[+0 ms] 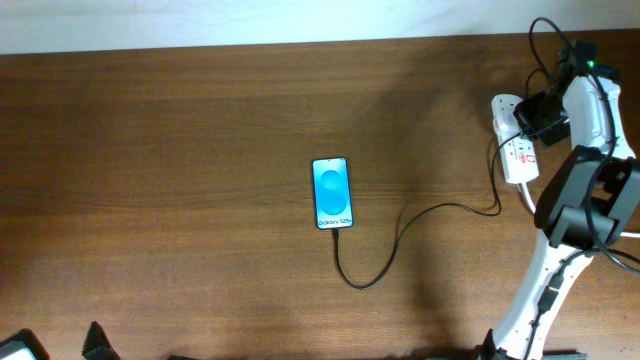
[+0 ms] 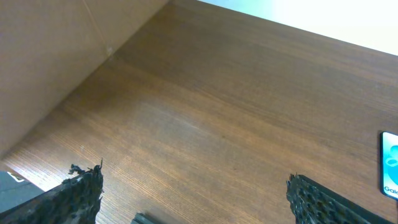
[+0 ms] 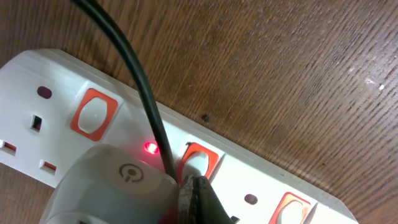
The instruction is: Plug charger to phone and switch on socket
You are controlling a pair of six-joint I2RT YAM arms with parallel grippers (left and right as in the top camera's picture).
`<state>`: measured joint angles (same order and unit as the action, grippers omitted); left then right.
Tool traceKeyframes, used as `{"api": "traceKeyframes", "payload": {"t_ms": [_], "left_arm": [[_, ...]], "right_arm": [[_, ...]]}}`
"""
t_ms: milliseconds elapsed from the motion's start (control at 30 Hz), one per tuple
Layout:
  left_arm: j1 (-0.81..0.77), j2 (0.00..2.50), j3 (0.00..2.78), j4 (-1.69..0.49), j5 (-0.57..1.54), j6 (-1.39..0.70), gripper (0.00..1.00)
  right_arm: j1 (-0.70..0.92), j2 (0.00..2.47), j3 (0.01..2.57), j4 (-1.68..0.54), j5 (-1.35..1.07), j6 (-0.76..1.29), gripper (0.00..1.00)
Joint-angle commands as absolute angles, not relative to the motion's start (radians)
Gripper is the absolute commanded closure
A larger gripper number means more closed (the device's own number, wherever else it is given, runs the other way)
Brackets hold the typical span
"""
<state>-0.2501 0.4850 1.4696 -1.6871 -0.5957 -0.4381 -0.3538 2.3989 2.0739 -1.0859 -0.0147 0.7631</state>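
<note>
We see the right tool, tips pressed together, down at a red switch on the socket, far right of the tabletop, with a red lamp glowing. The charger reaches the phone mid-tabletop. Our left tool hangs spread.

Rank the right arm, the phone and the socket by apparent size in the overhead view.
Largest: right arm.
Then phone and socket: too alike to rank, the socket partly hidden by the arm.
</note>
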Motion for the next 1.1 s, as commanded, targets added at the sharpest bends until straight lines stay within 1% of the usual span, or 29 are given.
{"api": "traceKeyframes", "payload": {"t_ms": [0, 100, 167, 233, 300, 367, 433, 533, 667, 767, 833, 900, 967, 1000, 1067], "left_arm": [[-0.245, 0.477, 1.467, -1.688, -0.606, -0.440, 0.01], [-0.245, 0.456, 1.467, -1.688, -0.606, -0.440, 0.01], [-0.241, 0.405, 1.467, -1.687, -0.606, -0.440, 0.01], [-0.186, 0.319, 1.467, -1.688, -0.606, -0.440, 0.01], [-0.139, 0.249, 1.467, -1.687, -0.606, -0.440, 0.01], [-0.126, 0.189, 1.467, -1.687, -0.607, -0.440, 0.01], [-0.125, 0.139, 1.468, -1.687, -0.606, -0.440, 0.01], [-0.125, 0.092, 1.468, -1.687, -0.607, -0.440, 0.01], [-0.121, 0.051, 1.468, -1.687, -0.606, -0.440, 0.01], [-0.101, 0.006, 1.467, -1.688, -0.607, -0.440, 0.01], [-0.088, 0.007, 1.487, -1.687, -0.607, -0.440, 0.01], [-0.070, 0.007, 1.493, -1.687, -0.607, -0.440, 0.01], [-0.057, 0.007, 1.493, -1.687, -0.607, -0.440, 0.01], [-0.048, 0.007, 1.493, -1.687, -0.607, -0.440, 0.01], [-0.045, 0.007, 1.493, -1.687, -0.607, -0.440, 0.01]], "right_arm": [[-0.301, 2.452, 2.082, -1.101, -0.064, 0.764, 0.96], [-0.321, 2.429, 2.133, -1.192, -0.056, 0.764, 0.96], [-0.349, 2.380, 2.204, -1.291, 0.033, 0.765, 0.96], [-0.374, 2.310, 2.299, -1.409, 0.180, 0.765, 0.96], [-0.382, 2.242, 2.359, -1.481, 0.247, 0.765, 0.96], [-0.380, 2.154, 2.375, -1.497, 0.259, 0.765, 0.96], [-0.378, 2.065, 2.375, -1.502, 0.241, 0.765, 0.96], [-0.377, 1.851, 2.375, -1.482, 0.150, 0.765, 0.96], [-0.377, 1.602, 2.375, -1.379, 0.093, 0.765, 0.96], [-0.371, 1.464, 2.375, -1.314, 0.060, 0.765, 0.96], [-0.371, 1.429, 2.375, -1.279, 0.048, 0.765, 0.95], [-0.371, 1.389, 2.375, -1.221, -0.021, 0.765, 0.95], [-0.371, 1.374, 2.375, -1.214, -0.070, 0.764, 0.95], [-0.371, 1.365, 2.375, -1.224, -0.080, 0.742, 0.92], [-0.371, 1.353, 2.374, -1.232, -0.083, 0.738, 0.89]]}}
